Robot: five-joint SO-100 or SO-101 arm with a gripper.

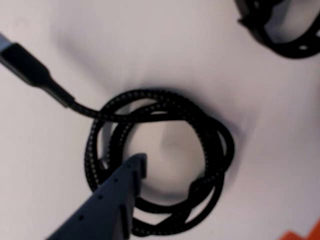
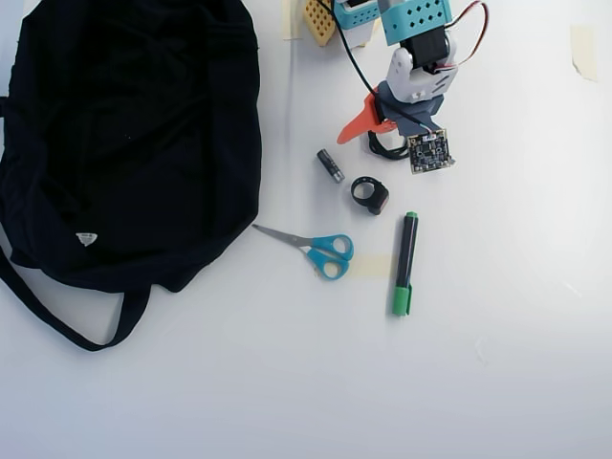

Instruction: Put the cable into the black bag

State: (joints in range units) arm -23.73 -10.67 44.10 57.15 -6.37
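Large soft black fabric bag (image 2: pixel 124 143) left on white desk (image 2: pixel 497 363); blue-handled scissors (image 2: pixel 311 249), green marker (image 2: pixel 404 263) beside.

Overhead view: bright, even, diffuse light; the white table (image 2: pixel 497 363) is near blown out, shadows faint, focus sharp, and the large soft black fabric bag (image 2: pixel 124 134) shows little fold detail. Wrist view: soft, slightly blurred, the coiled thin black braided cable (image 1: pixel 160 160) casting a fuzzy shadow.
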